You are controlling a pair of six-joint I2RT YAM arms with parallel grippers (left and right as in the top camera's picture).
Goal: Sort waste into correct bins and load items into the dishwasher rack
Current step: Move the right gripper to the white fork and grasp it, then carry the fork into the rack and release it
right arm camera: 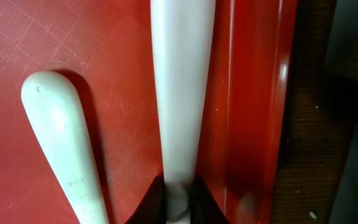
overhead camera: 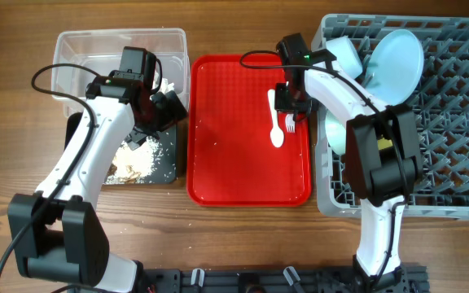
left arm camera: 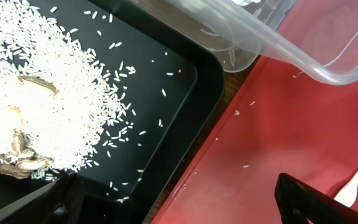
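Pinching the fork [right arm camera: 178,93] by its neck in my right gripper [right arm camera: 178,200], I risk it swivelling loose onto the spoon [right arm camera: 58,137].

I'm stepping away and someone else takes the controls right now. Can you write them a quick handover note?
Left gripper: open, empty, above the black tray edge, near the clear tub.
Right gripper: fingers shut on the fork handle. The fork is on the red tray, with the spoon alongside.
Done: rice and brown scraps are in the black tray. The plate and bowls are in the dishwasher rack.
Left: fork, then spoon, into the rack.
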